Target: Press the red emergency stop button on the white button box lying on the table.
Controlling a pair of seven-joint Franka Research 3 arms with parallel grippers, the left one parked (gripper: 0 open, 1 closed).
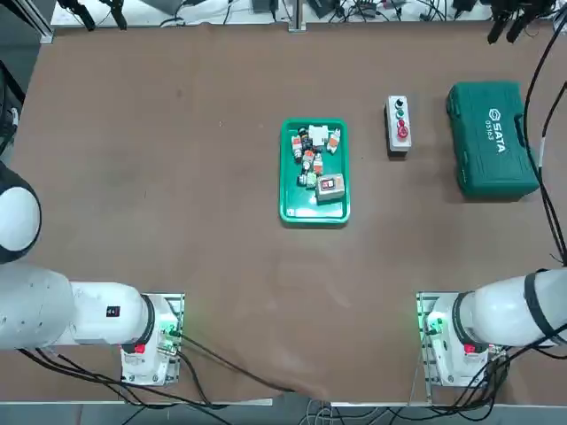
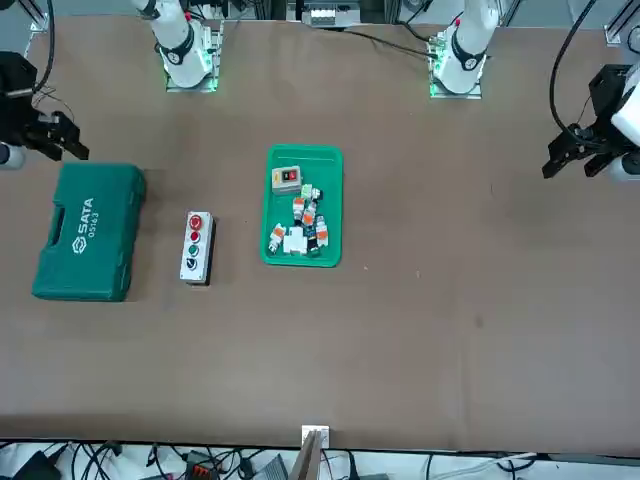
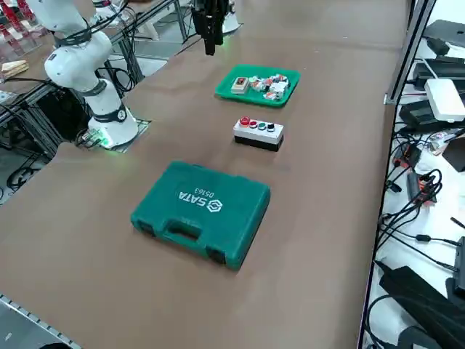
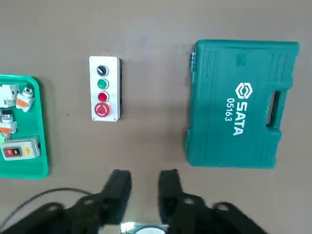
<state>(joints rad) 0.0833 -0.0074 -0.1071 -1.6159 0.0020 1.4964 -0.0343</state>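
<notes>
Brown surface (image 1: 177, 177) held white button box (image 4: 104, 88) w/ red e-stop button (image 4: 101, 109) facing up, reachable; right gripper (image 4: 142, 184) hovered well apart, fingers narrowly parted, empty.

Lit evenly and softly from overhead, leaving only thin, faint shadows along the white button box (image 1: 399, 125) and the green case (image 1: 493, 139) on the table (image 1: 177, 195). Faintly glossed with a pale sheen on the brown top close to the arm bases (image 1: 450, 341), each tinged by a small green glow. Seen from the wrist as a dark shape, the right gripper (image 4: 144, 176) held above the table short of the box, fingers slightly apart, a small bright spot below them.
</notes>
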